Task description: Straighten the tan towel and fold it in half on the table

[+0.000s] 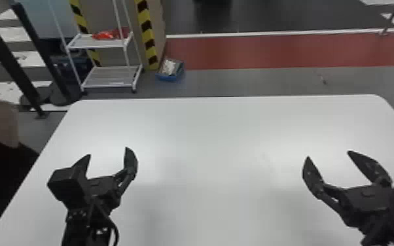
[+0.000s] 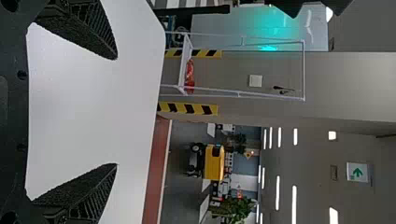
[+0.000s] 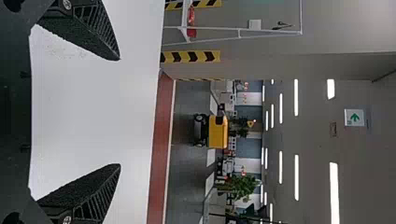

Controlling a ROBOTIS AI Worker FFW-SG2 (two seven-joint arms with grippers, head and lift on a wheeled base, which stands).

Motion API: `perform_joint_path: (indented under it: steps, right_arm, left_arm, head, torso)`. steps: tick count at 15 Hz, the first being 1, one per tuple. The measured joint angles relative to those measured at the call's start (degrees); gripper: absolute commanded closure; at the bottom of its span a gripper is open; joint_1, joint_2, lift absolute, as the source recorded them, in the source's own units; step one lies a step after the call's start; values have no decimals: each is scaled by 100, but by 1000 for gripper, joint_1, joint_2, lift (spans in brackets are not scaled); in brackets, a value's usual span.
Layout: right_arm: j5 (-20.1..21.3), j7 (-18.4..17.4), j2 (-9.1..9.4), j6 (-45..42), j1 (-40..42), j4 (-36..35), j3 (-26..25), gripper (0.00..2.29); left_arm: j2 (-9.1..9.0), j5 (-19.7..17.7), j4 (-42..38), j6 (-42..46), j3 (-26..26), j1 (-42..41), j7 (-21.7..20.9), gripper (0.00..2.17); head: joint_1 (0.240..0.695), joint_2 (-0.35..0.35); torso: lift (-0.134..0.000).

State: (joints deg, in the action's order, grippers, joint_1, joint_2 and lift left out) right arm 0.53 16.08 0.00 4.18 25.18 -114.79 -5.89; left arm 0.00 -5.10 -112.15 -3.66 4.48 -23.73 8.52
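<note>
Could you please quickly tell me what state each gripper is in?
Left gripper: open, fingers apart, nothing between them.
Right gripper: open, fingers apart, nothing between them.

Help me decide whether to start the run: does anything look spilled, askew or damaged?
Nothing stands out as spilled, askew or damaged. The left gripper and right gripper are apart over the white table, jaws open, and the rack beyond it stands upright.
</note>
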Motion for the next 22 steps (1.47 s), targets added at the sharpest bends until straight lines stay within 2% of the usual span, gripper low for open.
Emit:
perform_joint_path:
  steps: [22]
  right_arm:
    - [-34,-35,0,-18,74,-34,-92,70]
  left_arm:
    - [0,-56,28,-17,-9,0,-9,63]
  head:
    - [695,79]
  torso:
    - [-123]
